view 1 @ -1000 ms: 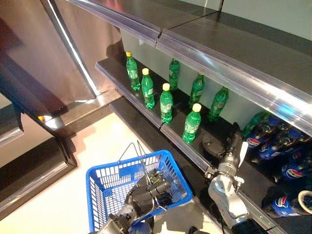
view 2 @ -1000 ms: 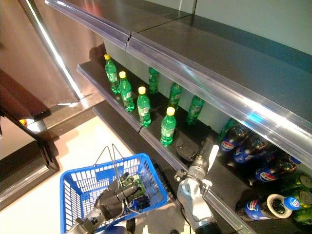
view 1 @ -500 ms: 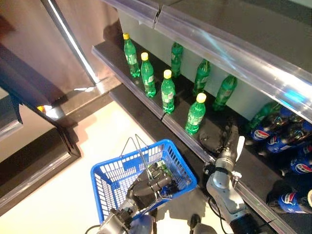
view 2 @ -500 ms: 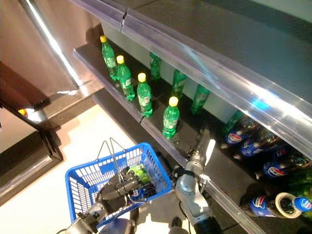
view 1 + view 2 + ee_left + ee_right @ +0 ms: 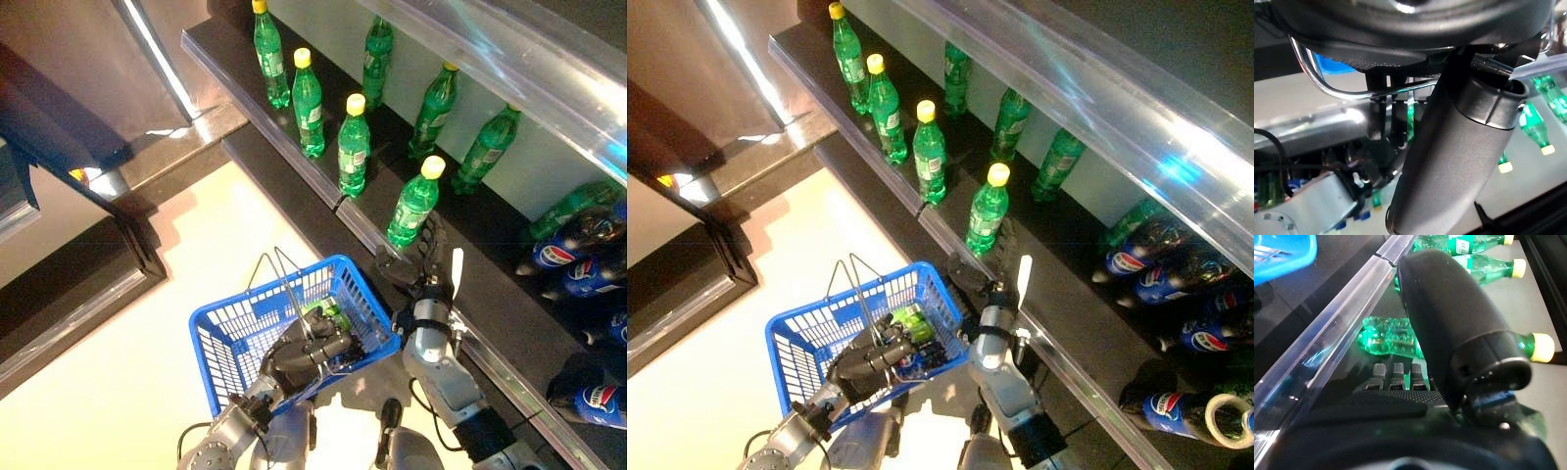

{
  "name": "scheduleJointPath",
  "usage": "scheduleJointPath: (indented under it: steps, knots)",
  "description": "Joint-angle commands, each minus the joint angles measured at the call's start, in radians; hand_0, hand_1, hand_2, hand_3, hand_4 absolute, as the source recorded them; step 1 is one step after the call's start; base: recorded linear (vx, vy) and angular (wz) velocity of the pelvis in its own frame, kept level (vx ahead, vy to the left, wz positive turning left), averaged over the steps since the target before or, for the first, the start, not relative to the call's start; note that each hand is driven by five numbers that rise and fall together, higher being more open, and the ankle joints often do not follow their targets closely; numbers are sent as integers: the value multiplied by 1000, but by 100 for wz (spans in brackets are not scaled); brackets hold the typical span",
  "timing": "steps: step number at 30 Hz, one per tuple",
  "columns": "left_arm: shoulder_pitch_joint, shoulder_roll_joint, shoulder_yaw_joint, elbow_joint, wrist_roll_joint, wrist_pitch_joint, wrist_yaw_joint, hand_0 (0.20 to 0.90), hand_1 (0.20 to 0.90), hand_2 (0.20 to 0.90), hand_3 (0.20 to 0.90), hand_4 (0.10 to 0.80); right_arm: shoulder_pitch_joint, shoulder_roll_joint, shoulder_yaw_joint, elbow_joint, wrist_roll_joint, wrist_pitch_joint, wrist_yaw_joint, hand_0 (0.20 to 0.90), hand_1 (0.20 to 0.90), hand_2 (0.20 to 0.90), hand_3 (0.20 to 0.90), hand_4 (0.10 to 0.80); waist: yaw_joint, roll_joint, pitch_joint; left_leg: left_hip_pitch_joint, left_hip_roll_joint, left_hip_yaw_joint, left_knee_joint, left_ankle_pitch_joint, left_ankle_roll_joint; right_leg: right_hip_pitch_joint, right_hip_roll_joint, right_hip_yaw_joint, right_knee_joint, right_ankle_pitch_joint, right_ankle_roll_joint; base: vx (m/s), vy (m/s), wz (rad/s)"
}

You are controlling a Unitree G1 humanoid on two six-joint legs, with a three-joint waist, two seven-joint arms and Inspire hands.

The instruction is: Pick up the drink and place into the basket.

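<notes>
The drink, a green bottle [image 5: 413,208] with a yellow cap, stands at the front edge of the dark shelf [image 5: 294,147]. My right hand [image 5: 419,272] is open just below it, with straight fingers [image 5: 1395,371] close by the bottle's [image 5: 1391,340] base; I cannot tell whether they touch. My left hand [image 5: 312,354] is shut on the wire handle [image 5: 1312,73] of the blue basket [image 5: 230,333], which hangs low in front of the shelf. A green item [image 5: 911,318] and a blue-labelled bottle lie inside the basket.
Several more green bottles [image 5: 354,145] stand in two rows along the shelf to the left and behind. Dark bottles with blue labels [image 5: 549,257] lie at the right. An upper shelf with a shiny rail [image 5: 529,69] overhangs them.
The view has shifted down and closer to the shelf. My right hand has moved left, from beside the dark bottles to just under the front green bottle. The basket stays in my left hand.
</notes>
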Motion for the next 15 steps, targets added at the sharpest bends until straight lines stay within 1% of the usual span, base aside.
scheduleJointPath:
  steps: [1, 7, 15]
  knots:
    - [-184, -61, 21, -336, -60, -161, -160, 300, 300, 300, 200, 100, -146, 2, -1, -44, -50, -105, -38, 900, 900, 900, 900, 800, 40, -24, -36, -42, 40, -91, 100, -57, -51, -66, -114, 12, -51, 189, 76, -106, -62, 17]
    - [-272, -39, 24, -322, -69, -159, -140, 300, 300, 300, 200, 100, -287, 22, -38, 20, -50, -120, -128, 900, 900, 900, 900, 800, 56, -30, 12, -101, 42, -112, 118, -58, -52, -98, -107, 4, -56, 200, 75, -108, -74, 7]
    - [-323, -17, 36, -313, -64, -150, -144, 300, 300, 300, 200, 100, -402, 2, -82, 90, -16, -165, -168, 900, 900, 900, 900, 800, 77, -42, 55, -160, 44, -133, 120, -50, -50, -124, -93, -3, -80, 216, 70, -72, -61, 7]
